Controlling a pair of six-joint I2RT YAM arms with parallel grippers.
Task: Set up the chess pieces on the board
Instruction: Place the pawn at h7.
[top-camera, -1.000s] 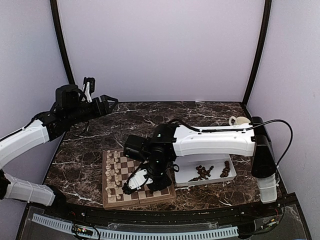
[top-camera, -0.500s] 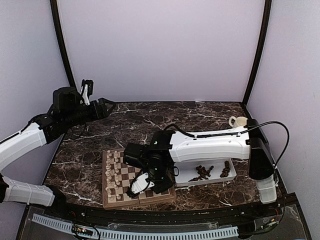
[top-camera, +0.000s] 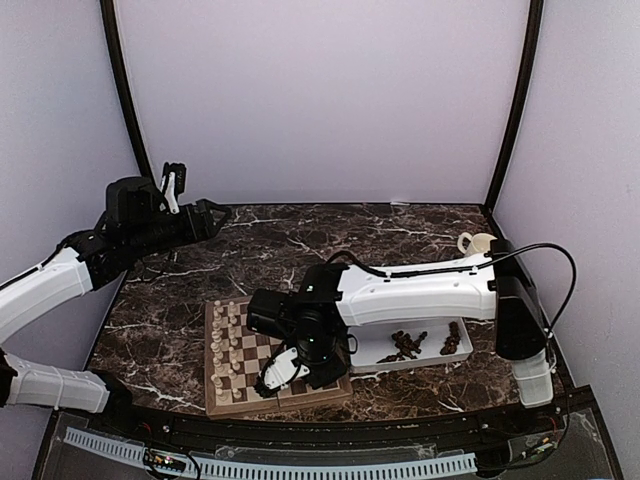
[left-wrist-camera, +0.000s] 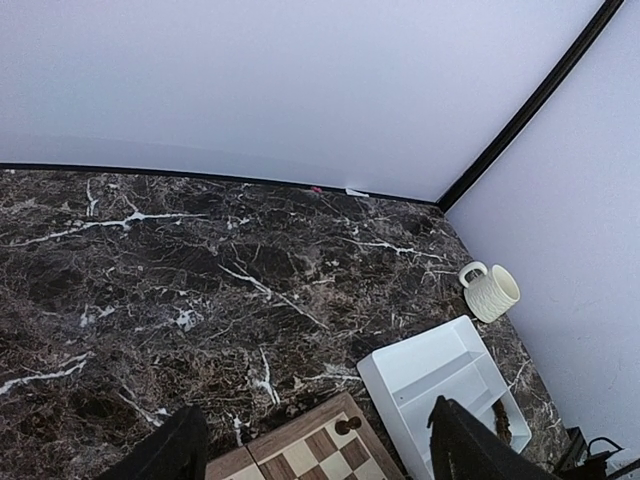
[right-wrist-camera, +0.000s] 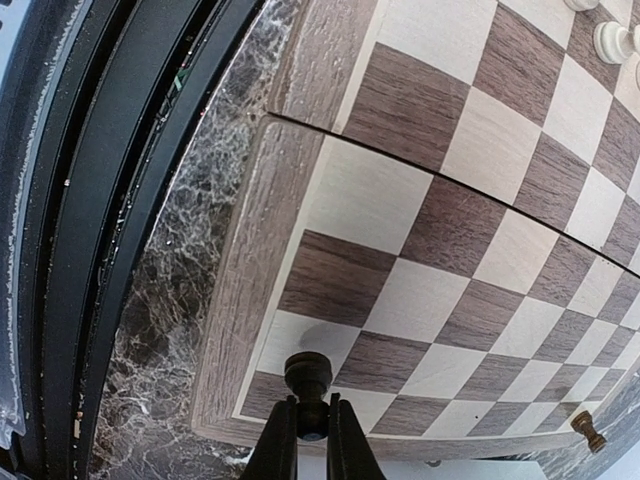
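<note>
Dark pawn (right-wrist-camera: 308, 375) sits pinched in R gripper (right-wrist-camera: 310, 410), at 6 o'clock in the R wrist view. It is over the outer row of squares, just beside the frame of the board (right-wrist-camera: 400, 215). There's a soft shadow on the cream sq. under it, so I judge it's hovering. Base is hidden, so can't confirm contact.

One dark piece (right-wrist-camera: 588, 430) is alone at the board's far corner, 4 o'clock in that view. Cream pieces (top-camera: 225, 345) fill two files at the board's 9 o'clock in the top view. Rest of the squares are bare. More dark pieces (top-camera: 405, 345) lie heaped in the tray (left-wrist-camera: 440, 375), at 3 o'clock of the board. Mug (left-wrist-camera: 492, 292) is at 1 o'clock, well apart.

Risks from here, as I read it:
- Grip is high, on the neck just under the head. Letting go before the base seats means the pawn tips or rolls.
- It's close to the frame. A small lateral err. puts the base on the frame edge or across a sq. line.
- If the fingers (right-wrist-camera: 280, 450) part unevenly, one drags the pawn over.
- R wrist body hangs low over mid-board, near the cream files. A sweep toward 9 o'clock could knock them.

Jaws: R ones are nearly together, clamped on the pawn only, touching nothing else. L gripper (left-wrist-camera: 318, 440) is up at 10 o'clock, jaws wide apart, holding nothing.
</note>
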